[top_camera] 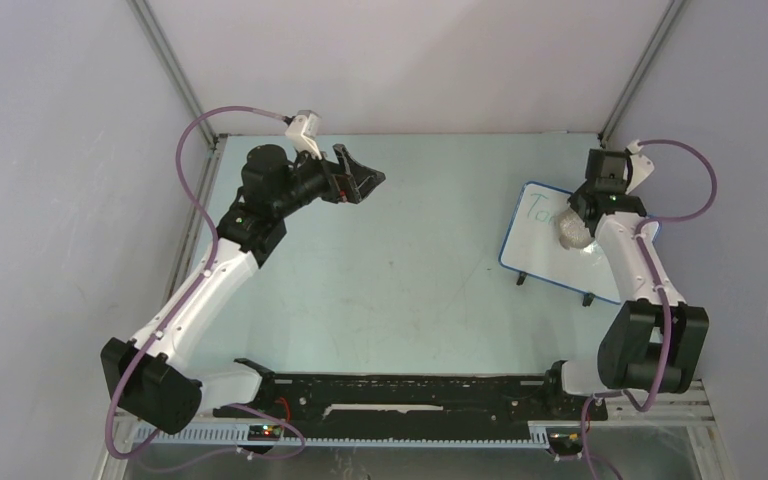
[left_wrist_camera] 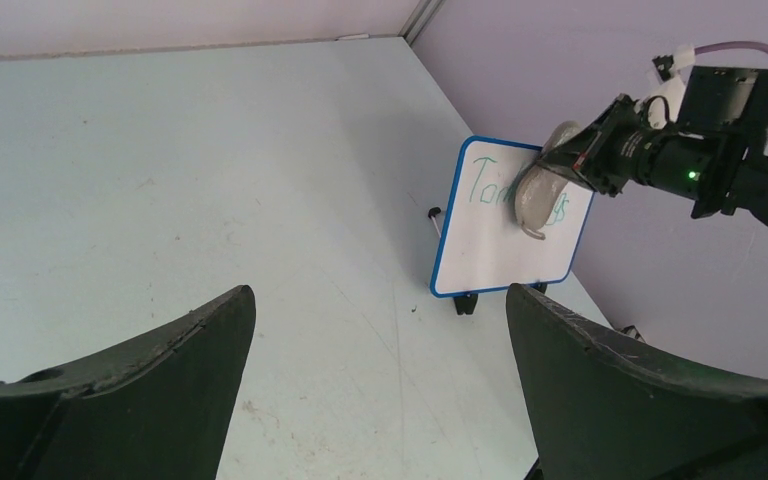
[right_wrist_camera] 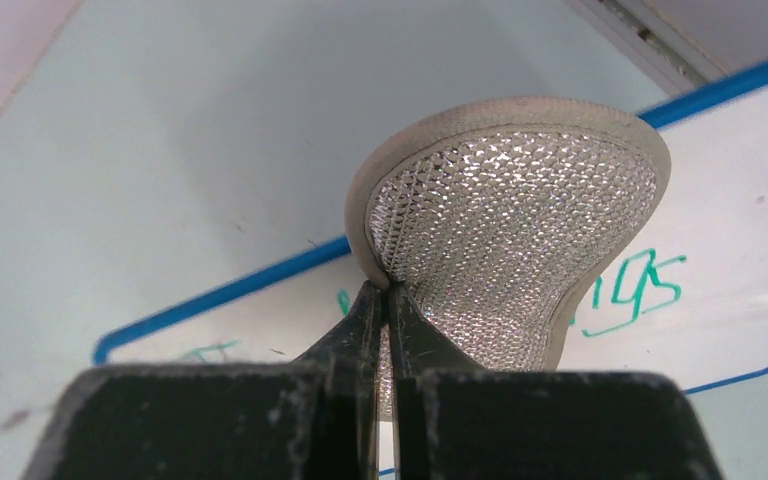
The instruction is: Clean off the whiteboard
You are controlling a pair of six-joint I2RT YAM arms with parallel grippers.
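Holding, item one: grey-beige sponge pad (right_wrist_camera: 510,230), pinched by its side edge in my right claw (right_wrist_camera: 388,292). The jaws are clenched on it so the broad mesh face is free to press flat against the board.

Item two: whiteboard (top_camera: 538,250), blue-rimmed, at the right of the top view, propped at a tilt on small black feet (left_wrist_camera: 465,302) on the table (top_camera: 410,270). The pad appears to lie against its upper middle.

Item three: green handwriting (right_wrist_camera: 640,292), showing on both sides of the pad. I judge that most strokes are left to wipe.

Item four: my left claw (left_wrist_camera: 378,296), released, jaws wide, grasping nothing. It is raised at the upper left of the top view, well apart from the board, presumably parked clear so that its camera overlooks the work.
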